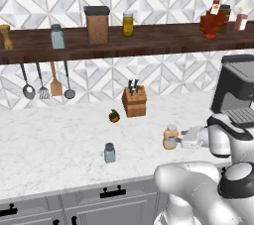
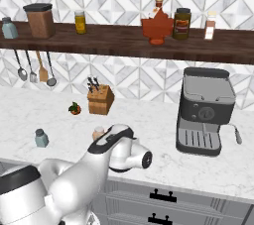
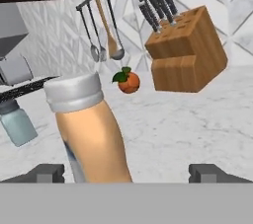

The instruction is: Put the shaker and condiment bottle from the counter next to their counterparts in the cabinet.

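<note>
The peach-orange condiment bottle (image 1: 170, 135) stands upright on the marble counter, and in the hand view this bottle (image 3: 91, 129) rises close between my fingertips (image 3: 47, 172), nearer the left one. My gripper (image 1: 175, 141) is open at the bottle's right side, jaws wide and not touching it. The pale blue-grey shaker (image 1: 109, 152) stands alone near the counter's front edge, left of the bottle. Up on the dark-brown shelf plank (image 1: 149, 40) the matching shaker (image 1: 57, 36) sits at the left and the red and dark-capped sauce bottles (image 1: 214, 20) cluster at the right.
A wooden knife block (image 1: 134, 100) and a small orange fruit (image 1: 114, 116) sit behind the bottle. A black coffee machine (image 1: 237, 90) stands at the right. Utensils (image 1: 47, 83) hang under the shelf. A brown canister (image 1: 97, 25), yellow jar (image 1: 128, 24) and pepper mill (image 1: 6, 36) are on the shelf.
</note>
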{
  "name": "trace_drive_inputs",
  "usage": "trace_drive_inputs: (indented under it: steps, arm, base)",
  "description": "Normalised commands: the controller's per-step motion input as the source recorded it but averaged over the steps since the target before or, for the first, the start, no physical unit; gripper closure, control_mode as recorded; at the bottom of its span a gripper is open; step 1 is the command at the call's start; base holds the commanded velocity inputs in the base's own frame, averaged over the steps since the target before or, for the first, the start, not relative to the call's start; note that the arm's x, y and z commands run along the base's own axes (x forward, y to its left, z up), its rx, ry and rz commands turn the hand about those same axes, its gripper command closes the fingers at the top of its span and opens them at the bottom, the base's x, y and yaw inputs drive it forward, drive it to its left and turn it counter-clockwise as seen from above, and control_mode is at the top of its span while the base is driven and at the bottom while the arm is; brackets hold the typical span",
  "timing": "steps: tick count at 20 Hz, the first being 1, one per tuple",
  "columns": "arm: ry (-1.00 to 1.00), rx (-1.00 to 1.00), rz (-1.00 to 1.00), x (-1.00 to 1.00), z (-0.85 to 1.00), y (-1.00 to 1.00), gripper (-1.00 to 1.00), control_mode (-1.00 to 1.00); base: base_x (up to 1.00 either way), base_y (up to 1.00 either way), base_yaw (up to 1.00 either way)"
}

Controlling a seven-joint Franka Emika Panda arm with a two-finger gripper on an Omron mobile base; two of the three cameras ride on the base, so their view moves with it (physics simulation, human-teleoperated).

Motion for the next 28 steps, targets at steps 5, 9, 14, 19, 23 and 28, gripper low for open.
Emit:
trace_drive_inputs:
  steps: [5,9,14,19,23,28]
  arm:
    - [0.0,0.01,0.0,0.12,-0.2,0.27,-1.0,-1.0]
    - [0.0,0.0,0.01,0.02,-0.3,0.48,-1.0,-1.0]
    - [0.06,0.0,0.02,0.06,-0.18,0.35,1.0,-1.0]
    - [-0.11,-0.13,-0.16,-0.04,0.47,-0.02,1.0,-1.0]
    - [-0.3,-0.28,-0.14,-0.35,1.0,0.0,1.0,-1.0]
    - [-0.21,-0.25,-0.05,-0.37,0.98,0.14,1.0,-1.0]
  base:
    - [0.0,0.0,0.0]
    - [0.0,0.0,0.0]
    - [0.0,0.0,0.0]
    - [0.0,0.0,0.0]
    - [0.0,0.0,0.0]
    - [0.0,0.0,0.0]
